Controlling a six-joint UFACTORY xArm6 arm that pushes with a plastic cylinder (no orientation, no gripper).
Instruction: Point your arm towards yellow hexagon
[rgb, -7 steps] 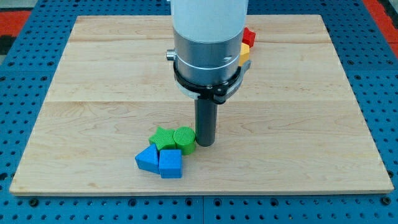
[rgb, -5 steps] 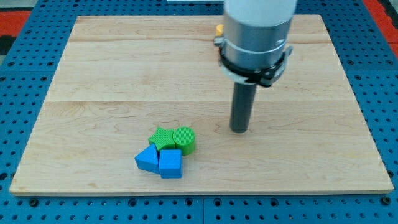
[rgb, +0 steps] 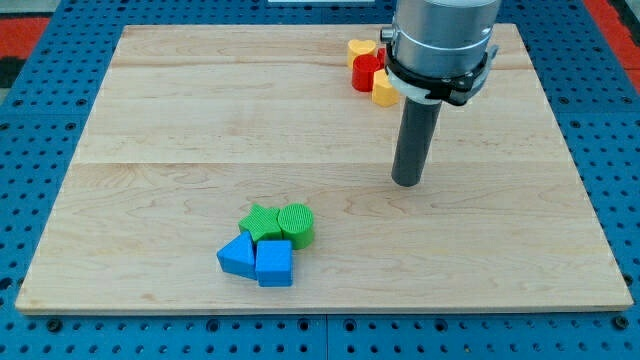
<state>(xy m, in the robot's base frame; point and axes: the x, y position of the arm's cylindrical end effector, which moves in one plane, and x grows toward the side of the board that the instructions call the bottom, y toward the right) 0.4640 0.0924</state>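
Resting on bare board, my tip (rgb: 406, 183) sits below the yellow hexagon (rgb: 384, 91).

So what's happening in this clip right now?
A single arm with a dark rod is working over a wooden board. My tip rests on bare wood right of centre, touching no block. Towards the view's top sits a cluster partly hidden by the arm: a yellow block, a red block and another yellow block, shapes unclear. Near the view's bottom left, a green star, green cylinder and two blue blocks huddle together.
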